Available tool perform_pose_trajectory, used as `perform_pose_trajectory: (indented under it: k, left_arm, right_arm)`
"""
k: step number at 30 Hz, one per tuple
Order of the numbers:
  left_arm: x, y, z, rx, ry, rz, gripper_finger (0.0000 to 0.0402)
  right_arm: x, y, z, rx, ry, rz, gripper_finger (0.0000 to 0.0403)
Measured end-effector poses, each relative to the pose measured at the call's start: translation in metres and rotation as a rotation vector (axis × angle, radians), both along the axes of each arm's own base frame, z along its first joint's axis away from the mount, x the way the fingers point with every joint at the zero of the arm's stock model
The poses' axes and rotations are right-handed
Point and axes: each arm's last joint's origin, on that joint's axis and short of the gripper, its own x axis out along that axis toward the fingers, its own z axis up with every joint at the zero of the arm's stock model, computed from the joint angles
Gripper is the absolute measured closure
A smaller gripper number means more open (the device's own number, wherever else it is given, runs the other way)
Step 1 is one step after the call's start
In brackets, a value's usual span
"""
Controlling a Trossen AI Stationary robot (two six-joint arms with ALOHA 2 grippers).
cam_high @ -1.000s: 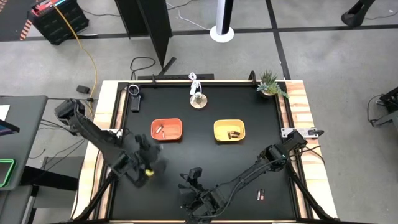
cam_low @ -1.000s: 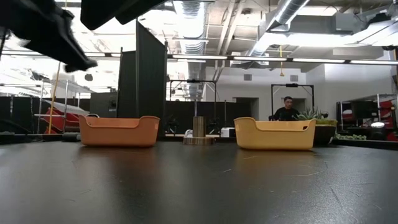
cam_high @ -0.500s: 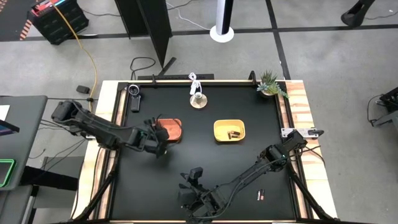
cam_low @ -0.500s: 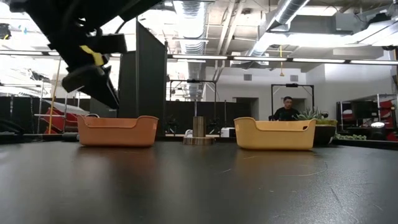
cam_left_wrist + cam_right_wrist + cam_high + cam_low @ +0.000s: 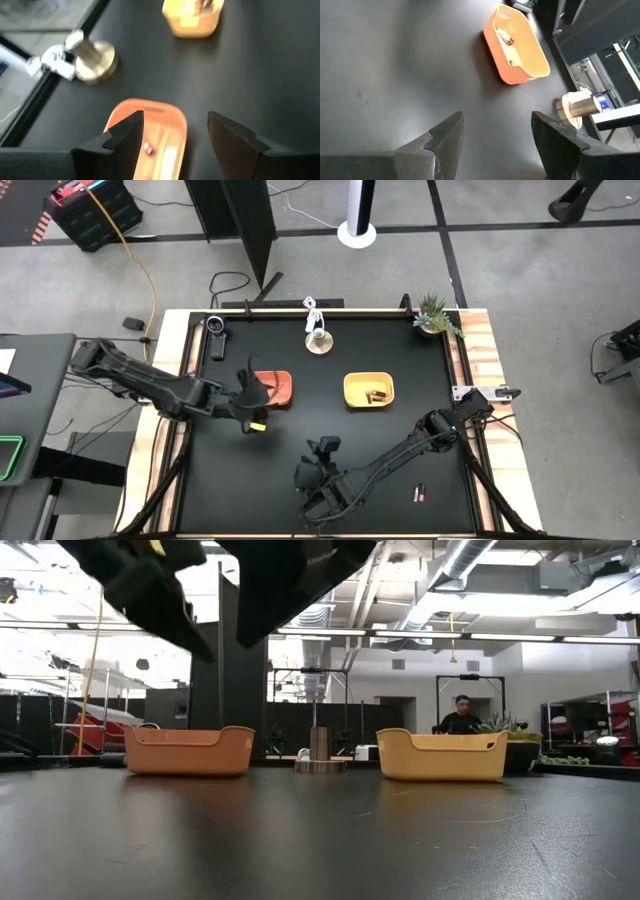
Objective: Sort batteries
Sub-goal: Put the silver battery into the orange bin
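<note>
My left gripper (image 5: 175, 122) hovers open above the near end of the orange tray (image 5: 277, 388), with nothing between its fingers. Silvery batteries (image 5: 150, 148) lie on the floor of that tray. The yellow tray (image 5: 369, 390) to its right holds dark batteries (image 5: 376, 395). Two batteries lie loose side by side on the table near the front right. My right gripper (image 5: 318, 455) hangs open and empty over the table's front middle and faces the orange tray (image 5: 517, 47).
A round metal-and-wood object with a white cable (image 5: 318, 340) stands at the far middle, behind the trays. A small plant (image 5: 435, 315) sits at the far right corner and a dark device (image 5: 216, 335) at the far left. A person (image 5: 460, 718) stands in the room beyond.
My left gripper has swung from the table's near left toward the far edge and risen, and now stands over the orange tray's near end. My right arm has lifted a little and shifted toward the far edge.
</note>
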Motion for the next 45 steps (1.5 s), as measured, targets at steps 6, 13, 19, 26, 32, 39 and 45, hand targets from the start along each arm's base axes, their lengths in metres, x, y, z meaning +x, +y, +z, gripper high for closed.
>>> perform_pose_trajectory:
  k: [6,13,19,26,32,39,45]
  left_arm:
    - [-0.017,-0.008,0.020,-0.030,-0.102,-0.063,0.0185]
    - [-0.028,-0.017,0.031,-0.046,-0.161,-0.114,0.0184]
    - [-0.046,-0.017,0.056,-0.074,-0.322,-0.168,0.0184]
    - [-0.078,-0.008,0.086,-0.045,-0.503,-0.248,0.0184]
    - [-0.093,0.005,0.095,0.027,-0.549,-0.192,0.0184]
    - [-0.092,0.018,0.093,0.111,-0.524,-0.113,0.0184]
    - [-0.083,0.034,0.076,0.169,-0.497,-0.028,0.0184]
  right_arm:
    - [0.015,-0.008,-0.009,-0.013,-0.010,0.038,0.0155]
    - [0.055,-0.030,-0.007,0.002,0.017,0.279,0.0155]
    - [0.096,-0.079,0.001,0.075,-0.066,0.605,0.0155]
    - [0.114,-0.133,0.009,0.134,-0.118,0.699,0.0155]
    - [0.118,-0.185,0.018,0.197,-0.192,0.712,0.0155]
    - [0.074,-0.260,0.061,0.174,-0.427,0.717,0.0155]
    - [-0.002,-0.307,0.066,0.134,-0.500,0.609,0.0155]
